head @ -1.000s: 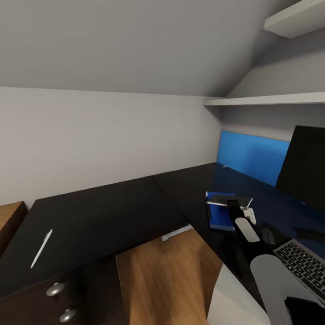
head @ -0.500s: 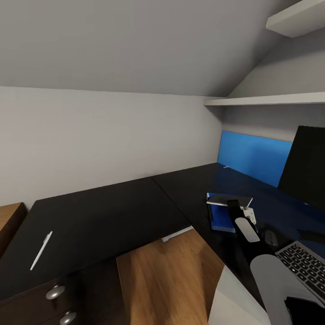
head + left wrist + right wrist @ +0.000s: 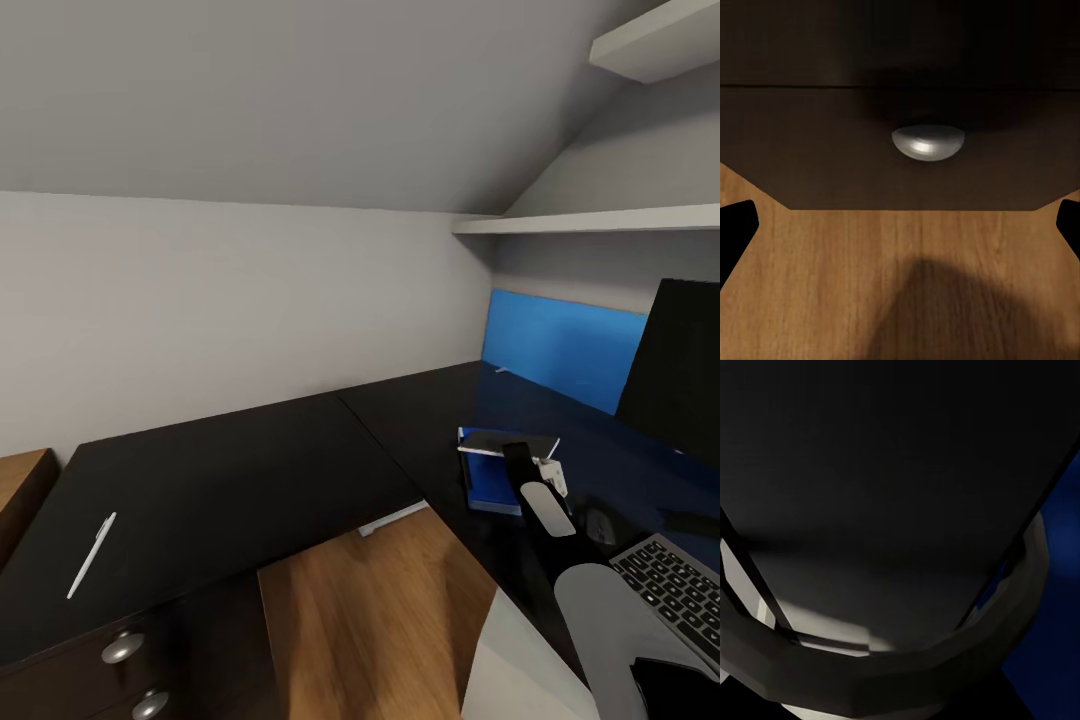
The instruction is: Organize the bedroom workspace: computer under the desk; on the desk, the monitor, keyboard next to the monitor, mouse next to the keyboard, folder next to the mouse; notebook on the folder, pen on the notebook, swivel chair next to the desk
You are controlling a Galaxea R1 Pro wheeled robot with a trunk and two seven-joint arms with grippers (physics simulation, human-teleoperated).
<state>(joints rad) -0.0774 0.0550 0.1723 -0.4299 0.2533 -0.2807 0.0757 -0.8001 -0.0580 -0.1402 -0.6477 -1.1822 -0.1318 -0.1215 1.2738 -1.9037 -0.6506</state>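
- Head view: the right arm point(image 3: 590, 600) reaches forward and up from the lower right corner over the black worktop point(image 3: 430, 420), its right tool point(image 3: 548, 470) at the near edge of the dark notebook point(image 3: 505, 442). The notebook lies on the blue folder point(image 3: 490, 485); whether the tool is closed on it cannot be told from here.
- Head view: the monitor point(image 3: 675, 365) stands at the right edge, before the blue back panel point(image 3: 560, 350). The keyboard point(image 3: 670, 585) lies near the right arm's forearm, with a small dark mouse point(image 3: 598, 525) between it and the folder.
- Head view: the pen point(image 3: 92, 553) lies well apart to the left, on the top of the black drawer unit point(image 3: 200, 490) with round silver knobs point(image 3: 122, 644). Bare wood floor point(image 3: 370, 620) opens between the unit and the worktop's near corner.
- Left wrist view: the left tool point(image 3: 900, 225) points at a drawer front with a silver knob point(image 3: 928, 142), above wood floor. Its two dark fingertips point(image 3: 735, 229) stand wide apart at the frame's sides, holding nothing.
- Right wrist view: a dark flat surface sits very close, with blue beside it and a pale curved rim; the tool's grip cannot be told.
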